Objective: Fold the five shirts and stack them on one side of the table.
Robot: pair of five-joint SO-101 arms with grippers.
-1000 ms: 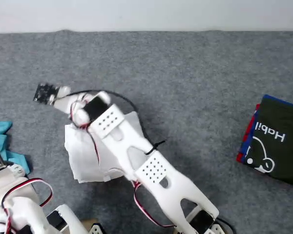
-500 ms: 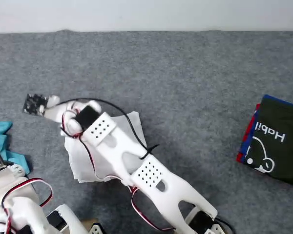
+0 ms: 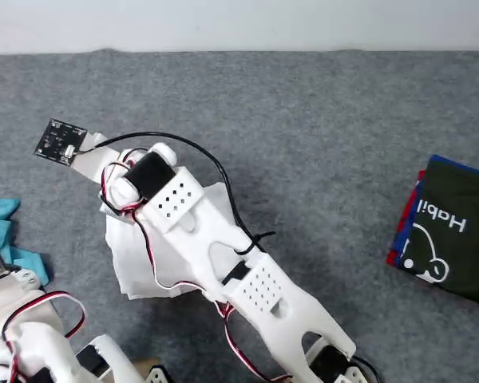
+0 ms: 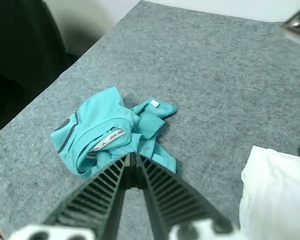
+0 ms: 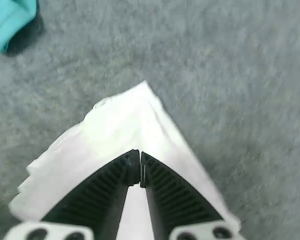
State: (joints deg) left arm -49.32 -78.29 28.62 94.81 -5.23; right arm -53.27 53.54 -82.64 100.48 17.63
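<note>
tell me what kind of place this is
Probably a robotics lab bench set up for shirt-folding trials: a grey felt-like table, a white robot arm over a white shirt, a crumpled teal shirt, and folded shirts stacked at one side.

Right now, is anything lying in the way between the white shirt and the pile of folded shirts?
Nothing visible does. Between the white shirt and the folded pile lies just grey table. The right gripper is shut, right over the white shirt.
</note>
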